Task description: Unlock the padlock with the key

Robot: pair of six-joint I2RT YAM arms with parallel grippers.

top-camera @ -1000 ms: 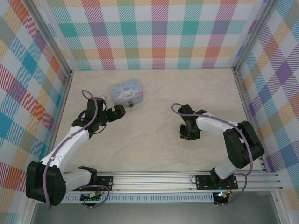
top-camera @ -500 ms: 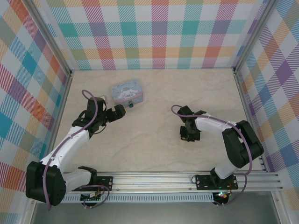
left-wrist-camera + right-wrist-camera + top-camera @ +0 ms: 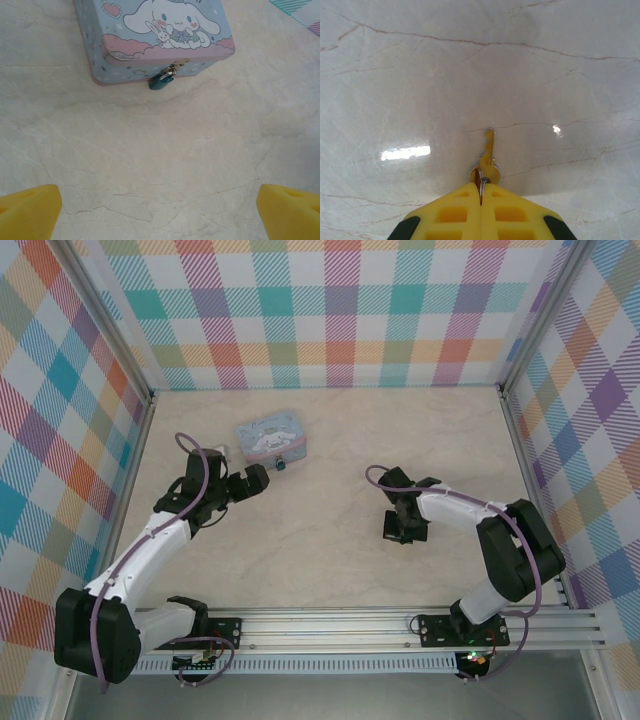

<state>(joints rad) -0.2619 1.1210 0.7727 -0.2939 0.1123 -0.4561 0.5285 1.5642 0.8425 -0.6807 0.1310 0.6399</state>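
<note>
My right gripper (image 3: 481, 187) is pinched tight on the key (image 3: 489, 144). In the right wrist view the yellow pads meet at the bottom centre with the key's round head and its little ring caught between them, and the blade sticks out toward the top of the frame. I cannot tell whether the tip rests on the table (image 3: 395, 75) or hangs just above it. From above, this gripper (image 3: 404, 531) sits right of centre.

The padlock (image 3: 161, 81) hangs from the clasp on the front of the tin (image 3: 150, 45), at the upper middle of the left wrist view. In the top view it is a small dark dot (image 3: 281, 465) at the middle of the tin's lower edge, well apart from the key.

My left gripper (image 3: 160, 215) is spread wide, one pad in each bottom corner of its view, facing the padlock with nothing between them.

To do this step well, I judge I should lift straight up without loosening, since so thin a key can twist in soft pads. Then I carry it leftward with the blade leading, and let the left gripper steady the padlock before any insertion.

The table is pale, marble-veined and glossy, with bright glare patches, so a dropped key would likely slide. Pastel plaid walls (image 3: 340, 310) close three sides, and a metal rail (image 3: 400, 625) runs along the bottom
</note>
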